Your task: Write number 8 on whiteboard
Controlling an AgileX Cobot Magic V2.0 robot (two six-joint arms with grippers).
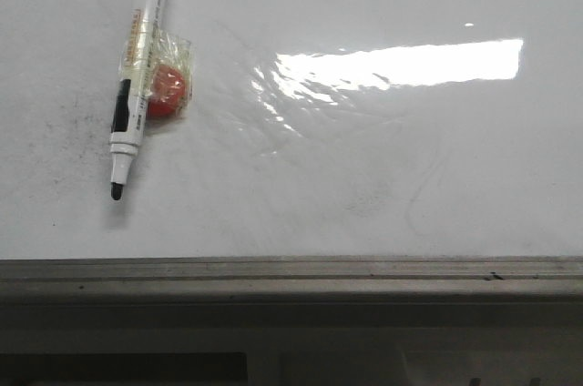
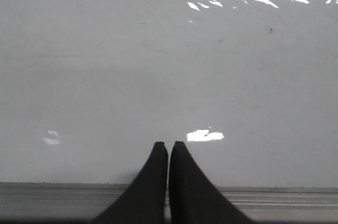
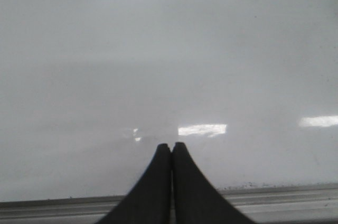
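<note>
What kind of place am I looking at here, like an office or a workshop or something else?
Probably a robot test bench rather than an office: a glossy whiteboard lies flat as the work surface, with a grey edge rail, an uncapped marker and a small plastic-wrapped red object on it.

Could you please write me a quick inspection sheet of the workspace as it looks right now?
Surface: whiteboard, glossy, faint grey smudges, bright glare, grey edge rail along the near side.
Job's things: marker lying uncapped on the board's left part, tip toward the rail; no number 8 written yet.
Clutter: red ball in clear wrapper, touching the marker.
Claws: left claw and right claw shut, empty, over the near edge.
Cables: nothing seen.
Surroundings: dark area below the rail, unclear.
</note>
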